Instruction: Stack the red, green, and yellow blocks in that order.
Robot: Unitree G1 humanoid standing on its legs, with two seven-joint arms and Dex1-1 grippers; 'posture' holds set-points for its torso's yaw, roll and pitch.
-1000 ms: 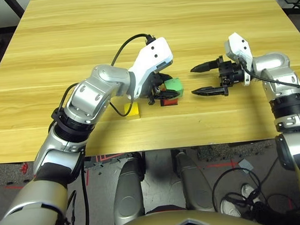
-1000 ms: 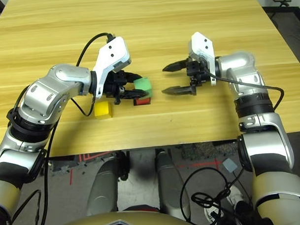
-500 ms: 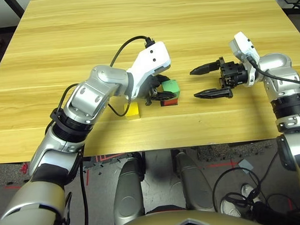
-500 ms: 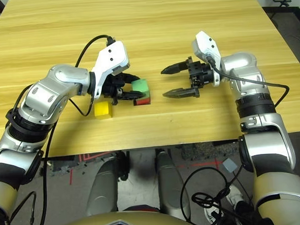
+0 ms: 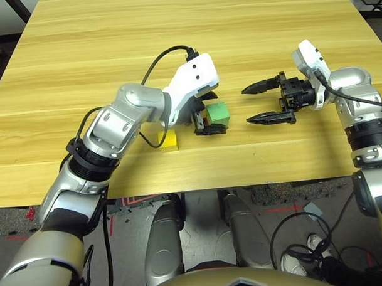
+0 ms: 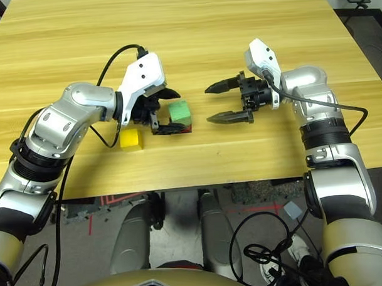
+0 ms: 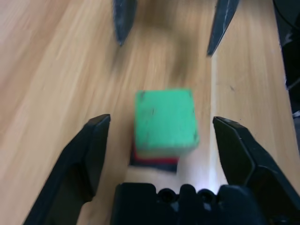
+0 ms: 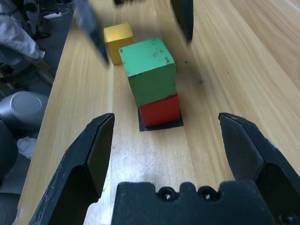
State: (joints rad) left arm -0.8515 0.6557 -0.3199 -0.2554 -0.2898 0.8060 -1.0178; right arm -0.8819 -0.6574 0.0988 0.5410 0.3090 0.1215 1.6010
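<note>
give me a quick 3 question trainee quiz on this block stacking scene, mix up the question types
1. True or false: the green block sits on top of the red block.
2. Multiple choice: where is the yellow block? A) on top of the green block B) alone on the table, beside the left arm C) held in the right gripper
3. Fill in: the left gripper has its fingers ____ on either side of the stack.

Key:
1. True. The red block rests on a black patch.
2. B
3. open, clear of the green block. The right gripper is open too, holding nothing.
</note>
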